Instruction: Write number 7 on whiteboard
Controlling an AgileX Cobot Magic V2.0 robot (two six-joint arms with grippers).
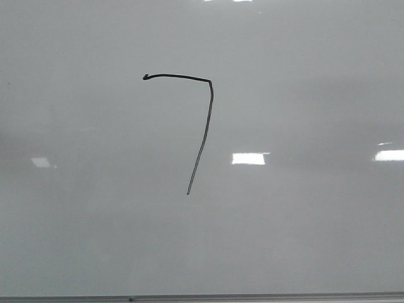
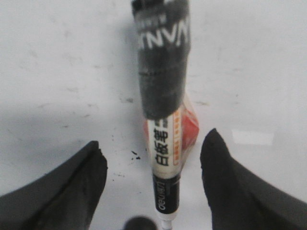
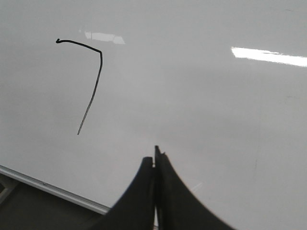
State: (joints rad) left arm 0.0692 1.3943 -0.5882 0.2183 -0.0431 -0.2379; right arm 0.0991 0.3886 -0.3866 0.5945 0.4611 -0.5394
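While the thin black marker-drawn number 7 (image 1: pixel 205 120) sits just above the middle of the glossy pale grey whiteboard (image 1: pixel 303 240), the left gripper (image 2: pixel 156 165) hovers with its dark fingers (image 2: pixel 72 191) spread wide on either side of a white-and-black whiteboard marker (image 2: pixel 163 143), gripping nothing; the right gripper (image 3: pixel 154 165) hangs above the board, jaws pressed together and empty

Setting: indoor test bench or lab, most likely; an office cannot be ruled out. Evidence: large glossy pale grey-white whiteboard (image 1: pixel 303 240) laid flat, thin grey metal frame edge (image 1: pixel 252 297) at its near side; bright rectangular ceiling-light reflections (image 1: pixel 248 158) (several, evenly shaped); scuffed white table surface (image 2: pixel 57 72).
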